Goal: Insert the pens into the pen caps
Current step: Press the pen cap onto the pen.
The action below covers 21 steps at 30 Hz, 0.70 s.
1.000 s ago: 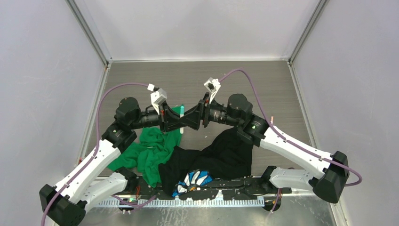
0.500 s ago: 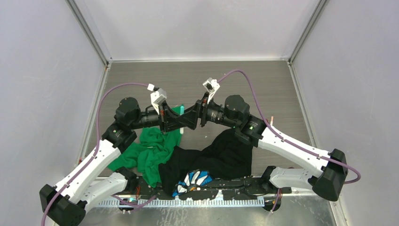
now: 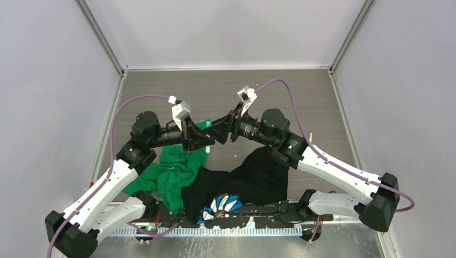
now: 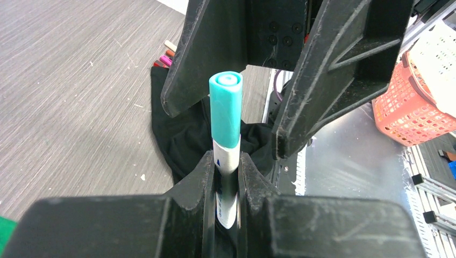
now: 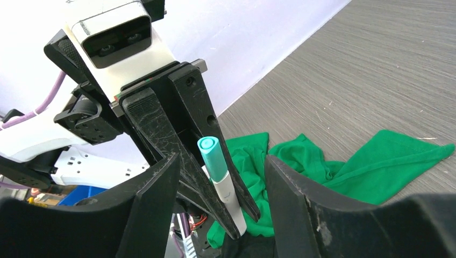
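Note:
A white-barrelled pen (image 4: 226, 161) with a teal pen cap (image 4: 226, 110) on its end is clamped between the fingers of my left gripper (image 4: 227, 161), which is shut on the barrel. My right gripper (image 5: 220, 159) is open, one finger on each side of the capped end (image 5: 212, 157), with clear gaps and no contact. In the left wrist view the right fingers (image 4: 322, 80) frame the cap. From above, both grippers meet over mid-table, left (image 3: 207, 141) and right (image 3: 215, 129). Several other pens (image 4: 165, 54) lie on the table by the black cloth.
A green cloth (image 3: 172, 172) and a black cloth (image 3: 253, 177) lie crumpled on the table below the grippers. A blue-and-white item (image 3: 223, 204) sits near the arm bases. An orange basket (image 4: 403, 107) stands off the table's edge. Grey walls enclose the table.
The right wrist drifted slightly left, then back right and a little farther from the bases, its fingers staying apart around the cap. The left arm and the pen have not moved.

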Tool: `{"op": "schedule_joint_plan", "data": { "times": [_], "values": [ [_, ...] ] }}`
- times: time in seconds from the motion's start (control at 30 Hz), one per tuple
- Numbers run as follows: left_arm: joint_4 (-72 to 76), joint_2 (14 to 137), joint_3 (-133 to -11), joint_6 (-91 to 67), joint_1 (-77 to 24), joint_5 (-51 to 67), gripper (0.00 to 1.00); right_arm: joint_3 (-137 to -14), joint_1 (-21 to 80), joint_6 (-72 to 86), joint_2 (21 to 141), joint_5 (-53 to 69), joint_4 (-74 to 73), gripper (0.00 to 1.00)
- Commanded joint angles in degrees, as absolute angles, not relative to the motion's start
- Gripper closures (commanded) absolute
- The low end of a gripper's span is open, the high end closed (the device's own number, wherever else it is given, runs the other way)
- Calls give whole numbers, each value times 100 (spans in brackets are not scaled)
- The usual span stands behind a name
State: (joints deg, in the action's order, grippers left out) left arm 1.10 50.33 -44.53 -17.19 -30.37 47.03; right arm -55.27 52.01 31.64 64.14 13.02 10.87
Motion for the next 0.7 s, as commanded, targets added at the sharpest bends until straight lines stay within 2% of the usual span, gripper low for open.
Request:
{"op": "schedule_joint_plan", "data": {
  "times": [0.0,0.33,0.43,0.53,0.6,0.67],
  "values": [
    [510,4923,-4491,-1740,-3063,4845,100,-5616,5210,3153,6442,1266,1312,38],
    [488,4960,-4521,-1748,-3059,4870,100,-5747,5295,2996,6633,1266,1132,59],
    [475,4962,-4525,-1747,-3059,4835,100,-5766,5348,2926,6658,1214,1072,72],
    [494,4947,-4509,-1806,-3059,4744,100,-5786,5395,2828,6655,1084,1005,92],
    [532,4923,-4479,-1937,-3059,4600,81,-5770,5411,2818,6623,999,1021,99],
    [657,4882,-4393,-2150,-3059,4471,61,-5713,5407,2836,6558,865,1107,99]
  ]
}}
